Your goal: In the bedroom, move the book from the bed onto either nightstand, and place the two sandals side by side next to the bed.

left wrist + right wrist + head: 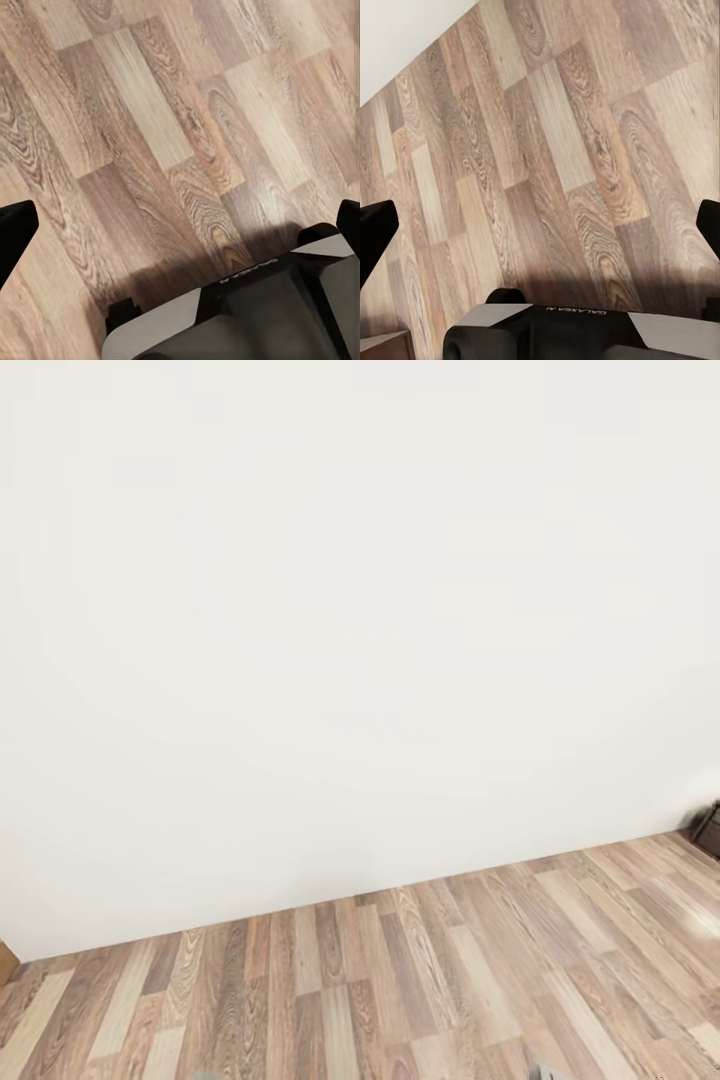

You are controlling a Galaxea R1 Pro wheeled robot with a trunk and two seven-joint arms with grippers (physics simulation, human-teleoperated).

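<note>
I face a plain white wall (340, 610) of the bedroom, which meets a wood-plank floor (420, 980). The book, the bed, the nightstand and the sandals are out of view. In the left wrist view my left gripper (180, 232) hangs over bare planks, with its black fingertips (15, 236) far apart at the frame's edges and nothing between them. My right gripper (540, 229) is open in the same way over the floor, with the foot of the wall close by.
A dark-brown piece of furniture (708, 828) pokes in at the right edge by the wall. A light-brown corner (5, 963) shows at the left edge. My grey-and-black base (240, 315) sits under both grippers, also seen as the base (585, 330).
</note>
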